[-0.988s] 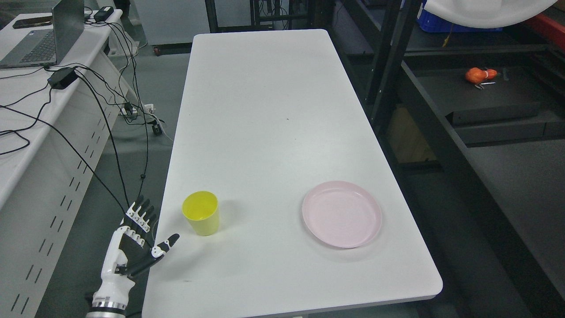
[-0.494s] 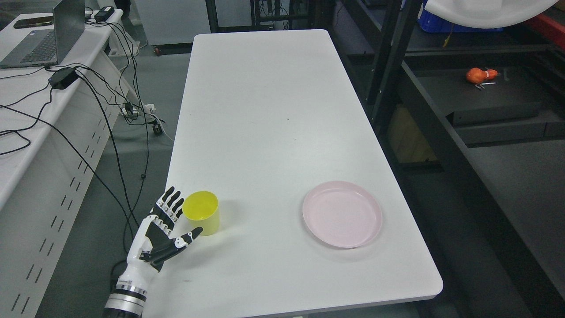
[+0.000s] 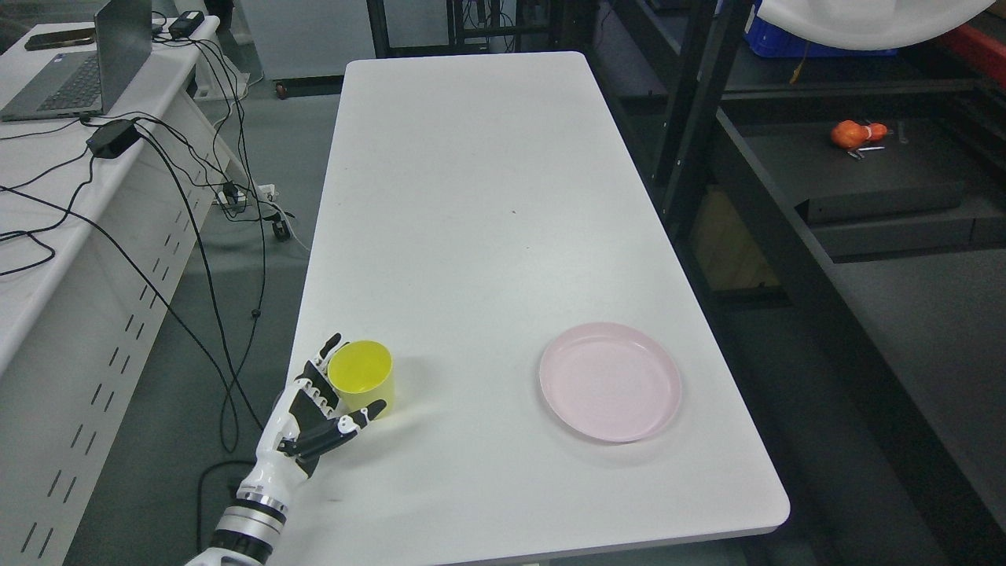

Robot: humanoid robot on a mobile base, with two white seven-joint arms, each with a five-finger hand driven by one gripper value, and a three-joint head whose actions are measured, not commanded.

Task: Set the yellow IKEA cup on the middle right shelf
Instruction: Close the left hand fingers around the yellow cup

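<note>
The yellow cup (image 3: 361,375) stands upright near the front left edge of the white table (image 3: 471,196). My left hand (image 3: 339,389) comes in from the lower left with its fingers spread open. Its fingers reach behind the cup's left side and the thumb lies in front of the cup's base. The hand is around the cup but has not closed on it. The dark shelf rack (image 3: 864,173) stands to the right of the table. My right hand is out of view.
A pink plate (image 3: 610,381) lies on the table's front right. An orange object (image 3: 857,134) lies on a dark shelf at the right. A second white table (image 3: 47,236) with a laptop (image 3: 86,71) and cables stands at the left.
My left hand has moved right and forward from beside the table's edge to the cup, and now brackets it between fingers and thumb. The cup has stayed put.
</note>
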